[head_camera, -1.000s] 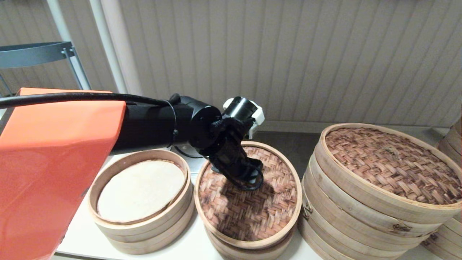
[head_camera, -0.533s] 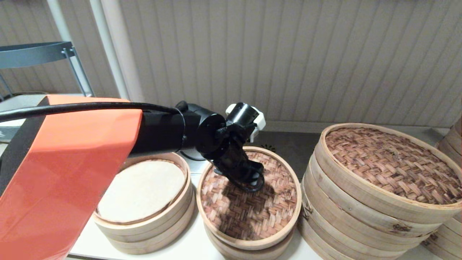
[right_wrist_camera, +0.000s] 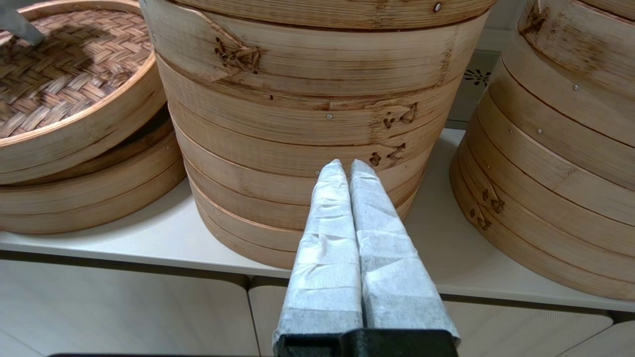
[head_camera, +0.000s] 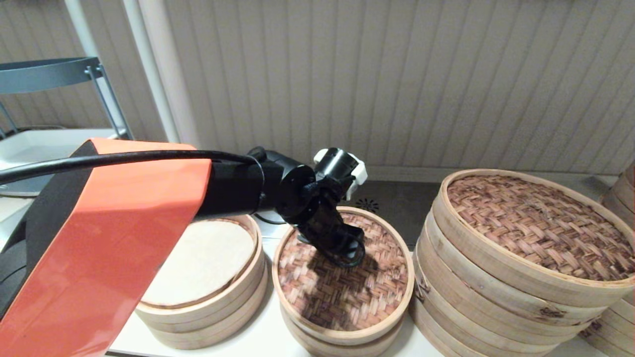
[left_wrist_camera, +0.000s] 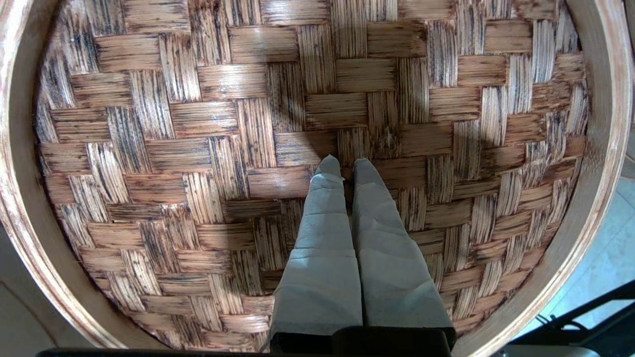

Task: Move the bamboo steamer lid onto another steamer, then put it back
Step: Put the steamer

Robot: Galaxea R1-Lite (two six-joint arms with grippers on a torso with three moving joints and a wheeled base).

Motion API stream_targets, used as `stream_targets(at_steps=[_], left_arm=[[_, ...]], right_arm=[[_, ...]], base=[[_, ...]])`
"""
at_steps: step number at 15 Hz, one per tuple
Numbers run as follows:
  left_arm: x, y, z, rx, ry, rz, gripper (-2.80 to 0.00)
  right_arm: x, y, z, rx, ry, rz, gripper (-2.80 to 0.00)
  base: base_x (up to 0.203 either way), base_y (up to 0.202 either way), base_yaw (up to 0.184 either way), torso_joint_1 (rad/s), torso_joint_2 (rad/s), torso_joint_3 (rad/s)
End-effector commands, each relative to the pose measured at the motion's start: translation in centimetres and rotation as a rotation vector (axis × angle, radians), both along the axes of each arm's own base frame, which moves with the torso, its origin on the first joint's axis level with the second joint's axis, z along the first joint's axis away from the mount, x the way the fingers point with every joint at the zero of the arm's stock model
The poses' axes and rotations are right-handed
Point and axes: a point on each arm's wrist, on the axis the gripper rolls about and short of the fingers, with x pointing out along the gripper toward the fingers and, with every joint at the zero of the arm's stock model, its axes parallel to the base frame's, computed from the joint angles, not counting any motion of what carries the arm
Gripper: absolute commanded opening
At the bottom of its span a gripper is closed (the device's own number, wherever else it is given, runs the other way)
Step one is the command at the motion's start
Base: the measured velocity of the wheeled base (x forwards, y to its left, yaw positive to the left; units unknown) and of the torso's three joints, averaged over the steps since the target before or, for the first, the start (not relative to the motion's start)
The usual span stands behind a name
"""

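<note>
Head view: the left gripper (head_camera: 347, 253) is seen lowered onto the centre of the bamboo steamer lid (head_camera: 342, 287), which is carried tilted over a small steamer on the worktop (head_camera: 263, 337); another steamer (head_camera: 198, 277), w/ pale liner and no lid, is found just left of the gripper, and a large stack (head_camera: 521, 277) w/ a dark woven lid just right of it. Left wrist view: the left gripper (left_wrist_camera: 347, 166) is shown w/ its wrapped fingers (left_wrist_camera: 322, 233) pressed together, tips at the lid's (left_wrist_camera: 198, 124) centre; whether the tiny loop is pinched cannot be told. Right wrist view: the right gripper (right_wrist_camera: 346, 167) is held low in front of the worktop (right_wrist_camera: 149, 233), fingers pressed together on nothing, facing the large stack (right_wrist_camera: 307, 99); the lid (right_wrist_camera: 59, 74) is seen well off to one side.
</note>
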Motion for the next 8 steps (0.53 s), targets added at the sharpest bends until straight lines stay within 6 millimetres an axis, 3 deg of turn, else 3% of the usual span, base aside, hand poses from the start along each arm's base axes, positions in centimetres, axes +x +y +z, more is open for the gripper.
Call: stream_targets(at_steps=[1,8], left_arm=[[0.2,-0.2,-0.3,-0.002,-0.002,0.003,-2.8],[0.9,-0.8,-1.4,0.016,-0.057,0.029,-2.8]], right_arm=[[0.0,0.0,0.0,0.0,0.002,0.0,-2.8],[0.0,0.0,0.0,0.0,0.002,0.001,-2.8]], base=[[0.0,0.0,0.0,0.0,0.0,0.0],[0.0,0.0,0.0,0.0,0.0,0.0]])
